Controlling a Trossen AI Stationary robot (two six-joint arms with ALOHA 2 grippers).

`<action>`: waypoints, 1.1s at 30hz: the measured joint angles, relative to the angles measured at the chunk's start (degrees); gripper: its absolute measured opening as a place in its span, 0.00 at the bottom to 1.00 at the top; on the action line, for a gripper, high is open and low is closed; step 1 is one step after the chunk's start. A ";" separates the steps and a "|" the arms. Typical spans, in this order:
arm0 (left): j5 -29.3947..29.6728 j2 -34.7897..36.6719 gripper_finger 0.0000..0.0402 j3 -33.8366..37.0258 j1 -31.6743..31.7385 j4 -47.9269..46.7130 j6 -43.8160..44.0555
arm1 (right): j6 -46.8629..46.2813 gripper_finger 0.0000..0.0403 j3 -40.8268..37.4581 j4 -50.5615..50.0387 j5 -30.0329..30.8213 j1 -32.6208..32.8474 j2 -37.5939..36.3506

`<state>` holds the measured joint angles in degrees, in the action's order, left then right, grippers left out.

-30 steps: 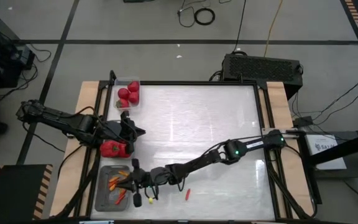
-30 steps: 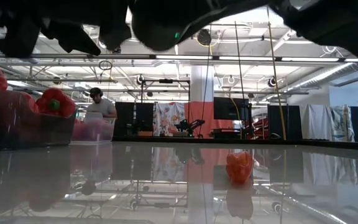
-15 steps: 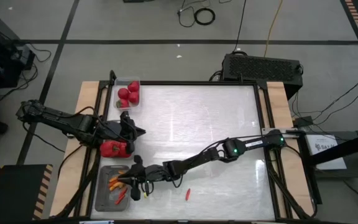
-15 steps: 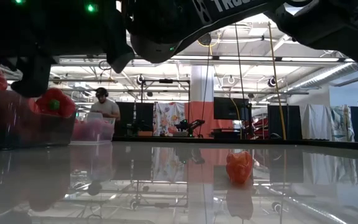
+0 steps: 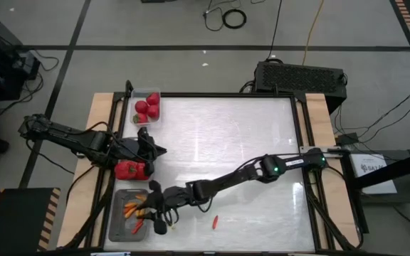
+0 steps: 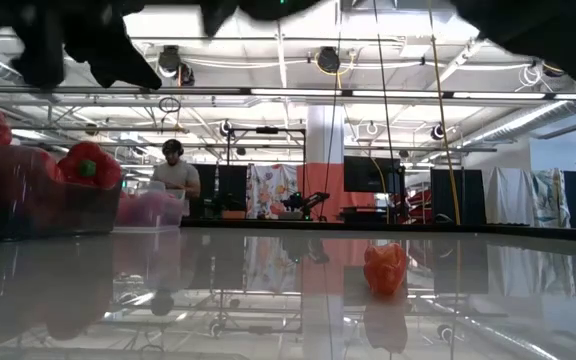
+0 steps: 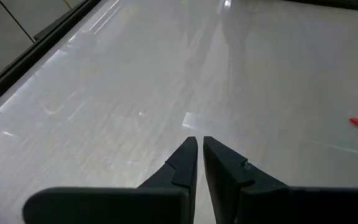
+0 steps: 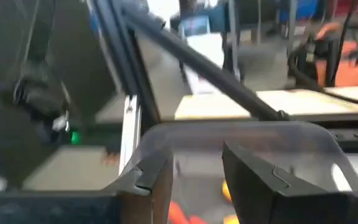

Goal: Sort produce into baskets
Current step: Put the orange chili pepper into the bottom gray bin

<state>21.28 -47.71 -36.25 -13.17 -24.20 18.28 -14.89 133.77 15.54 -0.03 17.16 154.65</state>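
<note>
Tomatoes (image 5: 146,107) fill the small clear basket (image 5: 137,95) at the far left. Red bell peppers (image 5: 129,169) lie in a grey basket (image 6: 38,205) on the left, below my left gripper (image 5: 156,150), which is shut (image 7: 197,148) and holds nothing. Several orange-red chili peppers (image 5: 131,209) lie in the near-left grey basket (image 5: 117,220). My right gripper (image 5: 152,208) hovers open over that basket's right rim; the right wrist view shows its fingers (image 8: 194,180) apart, with chilies (image 8: 180,215) below them. One chili (image 5: 215,222) lies loose on the table.
The white tabletop (image 5: 233,142) stretches bare to the right of both arms. A black box (image 5: 301,76) stands beyond the far edge. In the low view the loose chili (image 6: 385,268) lies mid-table, and a person (image 6: 175,176) is in the room behind.
My right gripper has opened over the near-left grey basket, and it has tipped up toward level and sunk a little, its fingers out of the low view's top. The left arm has kept still.
</note>
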 joint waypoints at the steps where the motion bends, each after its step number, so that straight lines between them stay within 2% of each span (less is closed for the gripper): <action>1: -0.02 0.00 0.09 0.00 0.00 0.00 0.02 | 1.05 0.32 0.02 -3.98 -0.83 0.04 -1.46; 6: -0.04 -0.01 0.09 0.00 -0.04 -0.32 0.00 | 7.96 0.32 0.08 -29.57 -4.05 0.51 -8.59; 10: -0.04 -0.02 0.09 0.00 -0.04 -0.22 0.00 | 9.76 0.32 0.03 -49.29 -6.28 0.62 -13.47; 15: -0.04 0.00 0.09 0.00 -0.04 -0.19 0.57 | 9.97 0.32 0.05 -67.35 -7.65 1.62 -16.73; 23: 0.00 -0.90 0.09 -0.07 -0.09 -0.11 0.90 | 14.25 0.32 -0.17 -80.52 -7.96 6.18 -17.71; 33: 0.00 -6.61 0.09 -0.07 -1.60 0.38 -0.61 | 26.26 0.32 -1.07 -84.18 -7.44 12.40 -17.64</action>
<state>21.28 -54.32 -36.32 -14.77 -23.83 17.67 11.37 132.70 -68.64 -7.47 29.56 137.01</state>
